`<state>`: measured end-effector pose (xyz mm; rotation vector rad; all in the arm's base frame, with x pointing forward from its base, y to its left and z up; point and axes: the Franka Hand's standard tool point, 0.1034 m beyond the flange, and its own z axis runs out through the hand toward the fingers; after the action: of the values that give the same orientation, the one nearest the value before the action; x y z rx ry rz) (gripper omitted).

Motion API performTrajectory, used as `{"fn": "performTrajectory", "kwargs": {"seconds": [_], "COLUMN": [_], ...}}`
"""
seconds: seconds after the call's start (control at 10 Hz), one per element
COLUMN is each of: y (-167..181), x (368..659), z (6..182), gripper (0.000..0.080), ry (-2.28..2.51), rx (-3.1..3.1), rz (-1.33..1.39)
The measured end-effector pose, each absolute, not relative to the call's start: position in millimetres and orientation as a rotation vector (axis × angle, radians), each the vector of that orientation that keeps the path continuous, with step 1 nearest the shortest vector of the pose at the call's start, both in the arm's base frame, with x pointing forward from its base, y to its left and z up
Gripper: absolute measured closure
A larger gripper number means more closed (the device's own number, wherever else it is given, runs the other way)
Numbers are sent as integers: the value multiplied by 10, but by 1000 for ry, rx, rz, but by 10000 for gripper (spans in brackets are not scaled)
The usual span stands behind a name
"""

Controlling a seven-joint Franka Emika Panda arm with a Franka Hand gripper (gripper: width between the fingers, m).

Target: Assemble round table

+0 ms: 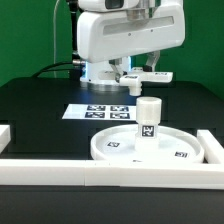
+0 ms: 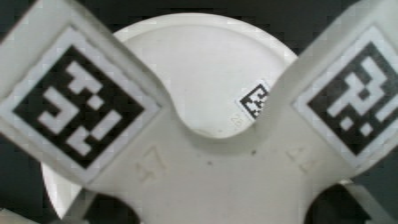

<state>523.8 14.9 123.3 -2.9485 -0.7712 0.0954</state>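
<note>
- One large white rimmed plastic disc [image 1: 122, 136] is seen.
- One short white cylinder leg [image 1: 148, 118] is seen.
- One white cross-shaped plastic foot [image 2: 205, 172] is seen.
- One marker board [image 1: 100, 112] is seen.

A white cross-shaped foot [image 2: 210, 178] fills the near part of the frame. Two of its arms spread in a V, each bearing a large tag [image 2: 80, 95] in black and white. Between the arms, farther off, lies the round white disc [image 2: 187, 70], with a small tag [image 2: 254, 97] showing against it. Dark bench [image 2: 18, 195] shows past the disc's edge.
</note>
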Motion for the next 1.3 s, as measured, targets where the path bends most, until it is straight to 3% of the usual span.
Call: {"fn": "performTrajectory", "kwargs": {"seconds": [0.2, 0.6, 1.3], "y": [154, 355, 379], "x": [5242, 5567, 5606], "z": [1234, 1440, 1352], "gripper": [351, 351, 351], "ry": [-773, -804, -862], "rx": [-2948, -2939, -2922], "rz": [95, 51, 53]}}
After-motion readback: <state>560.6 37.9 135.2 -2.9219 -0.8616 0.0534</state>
